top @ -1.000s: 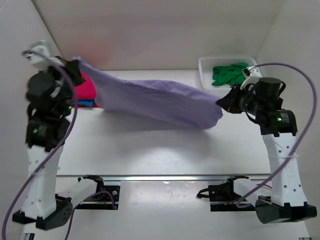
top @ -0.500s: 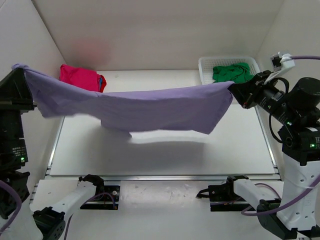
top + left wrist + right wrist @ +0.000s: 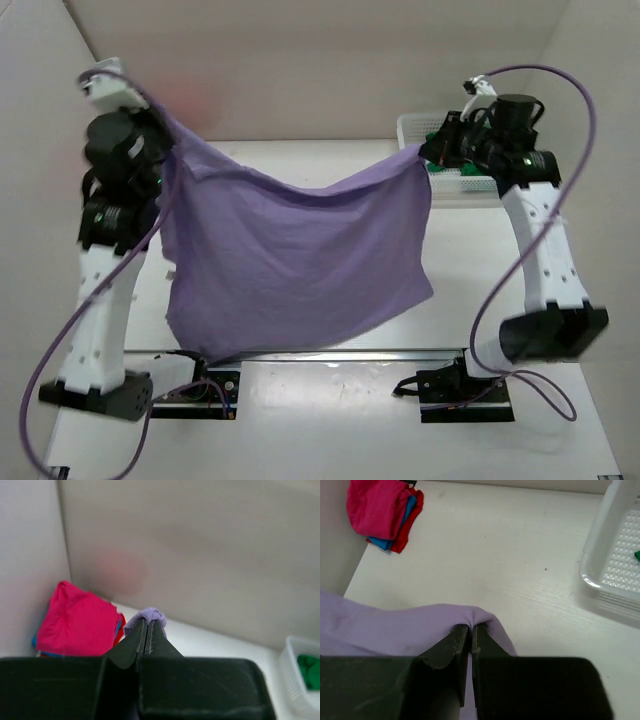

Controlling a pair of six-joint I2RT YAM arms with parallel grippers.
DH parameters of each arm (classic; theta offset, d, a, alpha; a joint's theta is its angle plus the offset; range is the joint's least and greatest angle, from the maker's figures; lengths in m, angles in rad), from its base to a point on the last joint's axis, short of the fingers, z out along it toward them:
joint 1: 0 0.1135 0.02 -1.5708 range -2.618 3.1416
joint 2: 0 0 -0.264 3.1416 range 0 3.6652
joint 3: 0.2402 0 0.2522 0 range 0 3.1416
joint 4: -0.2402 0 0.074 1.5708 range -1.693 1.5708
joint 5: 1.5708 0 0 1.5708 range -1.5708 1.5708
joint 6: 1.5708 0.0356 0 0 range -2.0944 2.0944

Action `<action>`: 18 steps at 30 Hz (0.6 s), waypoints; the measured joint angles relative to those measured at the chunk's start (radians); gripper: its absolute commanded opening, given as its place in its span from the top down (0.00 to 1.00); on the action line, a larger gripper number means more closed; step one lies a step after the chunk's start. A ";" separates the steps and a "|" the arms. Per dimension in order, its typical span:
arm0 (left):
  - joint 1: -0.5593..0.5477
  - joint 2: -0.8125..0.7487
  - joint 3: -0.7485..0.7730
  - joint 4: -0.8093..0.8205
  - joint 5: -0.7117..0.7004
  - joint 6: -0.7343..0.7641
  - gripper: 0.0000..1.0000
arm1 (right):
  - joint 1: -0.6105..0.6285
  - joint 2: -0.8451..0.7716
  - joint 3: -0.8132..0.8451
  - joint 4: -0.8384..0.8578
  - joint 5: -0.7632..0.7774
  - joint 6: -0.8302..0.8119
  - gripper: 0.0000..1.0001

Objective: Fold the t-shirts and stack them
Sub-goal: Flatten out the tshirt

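Aloft, left claw (image 3: 162, 132) and right claw (image 3: 426, 152) pinch lilac t-shirt (image 3: 300, 260), top edge sagging.

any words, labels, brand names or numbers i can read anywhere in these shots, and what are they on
No readable text in any view.
lilac t-shirt: plain, no print or tag showing.
folded shirt stack: plain colours, no lettering visible.
white basket: no label visible.
robot arms: no legible markings.
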 measured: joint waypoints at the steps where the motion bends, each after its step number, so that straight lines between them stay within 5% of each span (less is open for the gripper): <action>1: 0.010 0.051 -0.001 0.007 0.017 0.002 1.00 | 0.003 0.057 0.020 0.009 -0.001 0.000 1.00; 6: 0.073 0.342 0.176 0.006 0.105 0.018 1.00 | 0.010 0.414 0.403 0.010 -0.038 0.001 1.00; 8: 0.097 0.475 0.344 -0.030 0.126 0.037 1.00 | 0.005 0.584 0.664 0.018 -0.077 0.020 1.00; 9: 0.130 0.627 0.565 -0.024 0.161 0.060 1.00 | -0.016 0.737 0.885 0.109 -0.132 0.080 1.00; 18: 0.255 0.579 0.713 -0.015 0.285 0.028 1.00 | -0.126 0.634 0.787 0.269 -0.231 0.194 1.00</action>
